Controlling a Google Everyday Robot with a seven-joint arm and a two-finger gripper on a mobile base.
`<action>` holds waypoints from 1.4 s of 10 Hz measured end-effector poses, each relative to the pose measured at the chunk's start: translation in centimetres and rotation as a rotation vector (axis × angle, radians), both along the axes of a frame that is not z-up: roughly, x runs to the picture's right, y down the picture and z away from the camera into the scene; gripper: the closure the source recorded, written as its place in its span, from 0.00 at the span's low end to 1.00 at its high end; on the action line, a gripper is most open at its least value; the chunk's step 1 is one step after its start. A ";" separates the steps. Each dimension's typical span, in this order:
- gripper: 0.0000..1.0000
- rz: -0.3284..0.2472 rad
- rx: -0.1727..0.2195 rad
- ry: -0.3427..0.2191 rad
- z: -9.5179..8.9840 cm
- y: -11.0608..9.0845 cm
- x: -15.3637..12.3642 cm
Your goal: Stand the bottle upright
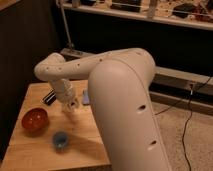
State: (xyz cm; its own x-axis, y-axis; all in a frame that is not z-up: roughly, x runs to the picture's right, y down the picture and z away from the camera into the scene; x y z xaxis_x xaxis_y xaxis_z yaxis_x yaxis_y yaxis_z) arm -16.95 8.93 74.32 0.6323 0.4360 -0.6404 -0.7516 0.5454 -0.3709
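Observation:
My large white arm reaches from the right foreground across the wooden table. Its gripper points down at the table's middle back, just right of a flat black bar-shaped object. A pale shape at the gripper's tip may be the white bottle, but I cannot tell it apart from the gripper. No other white bottle shows on the table; the arm hides the table's right part.
A red bowl sits at the table's left. A small blue cup stands in front of the gripper. A flat blue-grey item lies by the arm. Dark shelving and a cable lie behind and to the right.

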 end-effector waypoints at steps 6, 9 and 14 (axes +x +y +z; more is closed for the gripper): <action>0.80 -0.025 -0.085 0.112 0.1 -1.2 0.2; 0.80 -0.044 -0.100 0.124 -0.2 -1.6 -0.2; 0.80 -0.041 -0.121 0.131 -0.3 -1.7 -0.2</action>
